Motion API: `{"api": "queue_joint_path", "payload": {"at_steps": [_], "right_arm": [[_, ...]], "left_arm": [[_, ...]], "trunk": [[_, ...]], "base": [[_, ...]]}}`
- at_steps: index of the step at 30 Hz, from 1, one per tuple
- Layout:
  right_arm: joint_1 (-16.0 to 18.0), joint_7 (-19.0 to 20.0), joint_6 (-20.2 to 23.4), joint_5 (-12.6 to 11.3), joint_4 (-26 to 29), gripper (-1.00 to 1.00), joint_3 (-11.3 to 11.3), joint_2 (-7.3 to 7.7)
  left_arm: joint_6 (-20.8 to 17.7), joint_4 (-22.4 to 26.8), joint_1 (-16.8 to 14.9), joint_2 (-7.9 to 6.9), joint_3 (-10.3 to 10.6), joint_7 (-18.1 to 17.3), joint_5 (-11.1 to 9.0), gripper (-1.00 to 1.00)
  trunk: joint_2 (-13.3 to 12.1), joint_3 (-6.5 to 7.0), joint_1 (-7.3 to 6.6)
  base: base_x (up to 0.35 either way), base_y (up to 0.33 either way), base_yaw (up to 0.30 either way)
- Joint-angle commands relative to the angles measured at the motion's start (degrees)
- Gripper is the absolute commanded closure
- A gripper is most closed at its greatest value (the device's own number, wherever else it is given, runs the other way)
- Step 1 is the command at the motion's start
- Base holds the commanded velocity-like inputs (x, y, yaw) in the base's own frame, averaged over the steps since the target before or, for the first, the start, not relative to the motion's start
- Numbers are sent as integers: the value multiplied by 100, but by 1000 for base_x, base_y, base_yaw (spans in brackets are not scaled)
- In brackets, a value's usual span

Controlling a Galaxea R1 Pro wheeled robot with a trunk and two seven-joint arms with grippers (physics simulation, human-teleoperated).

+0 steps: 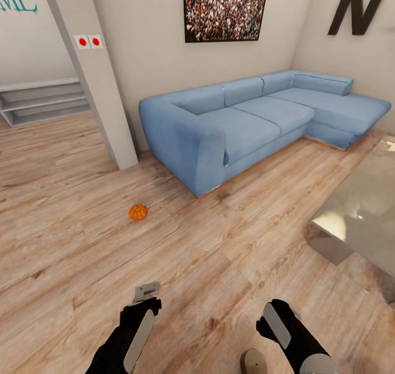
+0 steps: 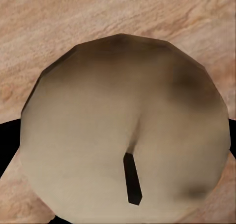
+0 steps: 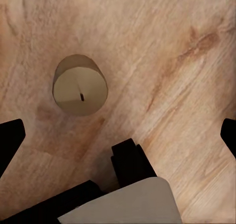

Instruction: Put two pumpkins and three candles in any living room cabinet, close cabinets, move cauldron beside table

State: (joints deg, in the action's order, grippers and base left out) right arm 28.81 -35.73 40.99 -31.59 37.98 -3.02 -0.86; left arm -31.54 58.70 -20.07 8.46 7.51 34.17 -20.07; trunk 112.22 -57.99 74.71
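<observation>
My left end effector [image 1: 144,300] holds a candle [image 2: 125,130]; my right end effector [image 3: 118,135] is wide above another candle [image 3: 79,86]. A pumpkin [image 1: 138,212] lies before the sofa [image 1: 241,119].

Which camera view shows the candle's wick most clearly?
The left wrist view: the candle is close, its dark wick large. The right wrist view shows a candle far smaller; the head view shows one cut by the frame's edge.
</observation>
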Motion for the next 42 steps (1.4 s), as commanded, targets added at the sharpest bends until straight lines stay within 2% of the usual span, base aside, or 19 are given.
{"api": "queue_joint_path", "payload": {"at_steps": [1,2,4,5,7,10,24,42], "right_arm": [[12,-52,11,-58,-16,-100,-23,1],[20,-46,13,-58,-35,-100,-23,-5],[24,-42,13,-58,-46,-100,-25,-8],[26,-36,14,-58,-50,-100,-24,-8],[27,-32,17,-58,-53,-100,-27,-23],[28,-31,27,-58,-54,-100,-31,-39],[28,-9,49,-60,-89,-100,-62,-52],[28,3,49,-40,-175,-100,-92,-57]], "left_arm": [[-268,353,36,-8,2,55,-56,100],[-660,906,166,-18,-7,51,-133,100],[-1114,1468,338,-24,-4,47,-346,100],[-1427,1714,406,-19,9,51,-543,100],[-1938,1946,454,-16,4,54,-744,100],[-2243,2029,472,-18,-26,48,-838,100],[-2391,2280,478,7,48,46,-880,100],[-2376,2303,478,7,58,46,-919,100]], "trunk": [[44,-24,22],[84,-42,44],[164,-78,88],[204,-96,110],[284,-132,154],[405,-185,220],[966,-437,527],[1688,-760,923]], "base": [[0,0,0],[0,0,0],[0,0,0],[0,0,0],[0,0,0],[0,0,0],[0,0,0],[0,0,0]]}}
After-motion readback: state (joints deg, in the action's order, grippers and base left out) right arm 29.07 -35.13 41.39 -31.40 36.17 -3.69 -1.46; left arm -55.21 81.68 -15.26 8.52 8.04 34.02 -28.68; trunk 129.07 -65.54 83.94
